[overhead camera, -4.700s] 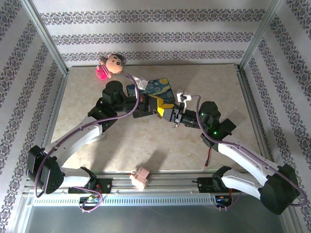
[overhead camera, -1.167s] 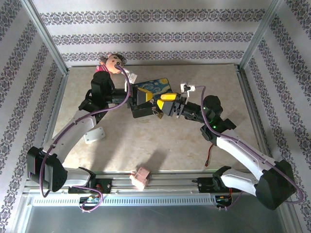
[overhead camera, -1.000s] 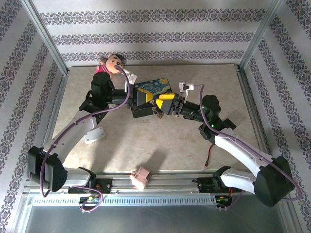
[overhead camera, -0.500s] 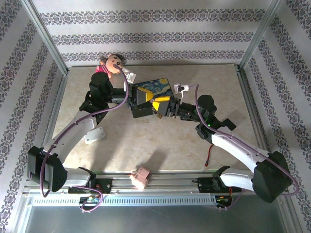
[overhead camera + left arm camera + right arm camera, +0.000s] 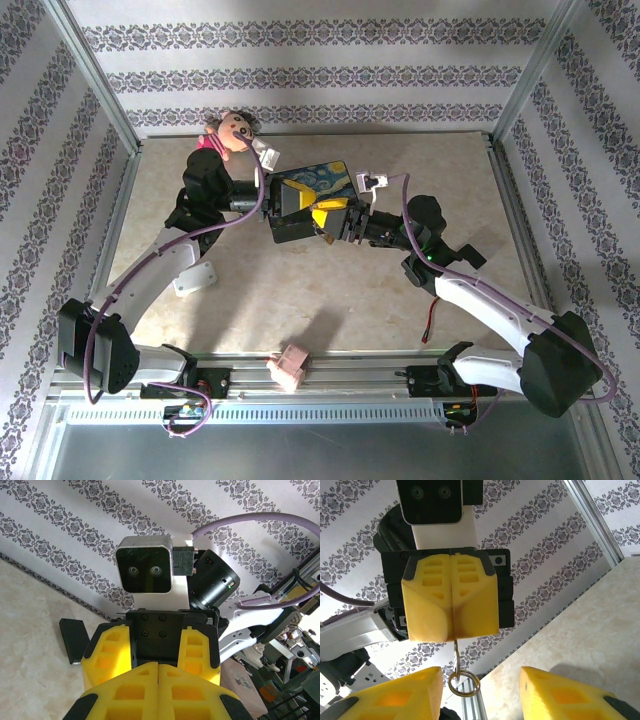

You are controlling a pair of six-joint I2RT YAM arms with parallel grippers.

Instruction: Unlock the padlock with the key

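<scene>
I am working the pick-up-and-align stage here, not the turn of the lock itself. I am holding the left gripper (image 5: pixel 451 607) clenched, its yellow pads pressed flat together. A thin brass-coloured key (image 5: pixel 455 649), edge-on as I read it, is hanging straight down out of the seam. A split ring (image 5: pixel 463 684) is dangling at its lower end.

I am pointing the right gripper (image 5: pixel 480 696) tip to tip at the left one, with its jaws apart and nothing in them. The ring is hanging between its two pads (image 5: pixel 395 700), nearer the left-hand one in the wrist view and touching neither. From above, the two grippers are meeting in the air over the starry-night box (image 5: pixel 322 178), high above the table (image 5: pixel 330 310).

Where the padlock is I cannot tell. It is tiny, and the yellow fingers may be covering it.

As I judge it, the next move is asking for a gentle, centred closing of the right jaws on the ring or the lower end of the key. That piece is thin and free to swing, so an off-centre squeeze could knock it aside or twist it in the left pads. I also need sight of the padlock's keyhole before committing to any insertion.
</scene>
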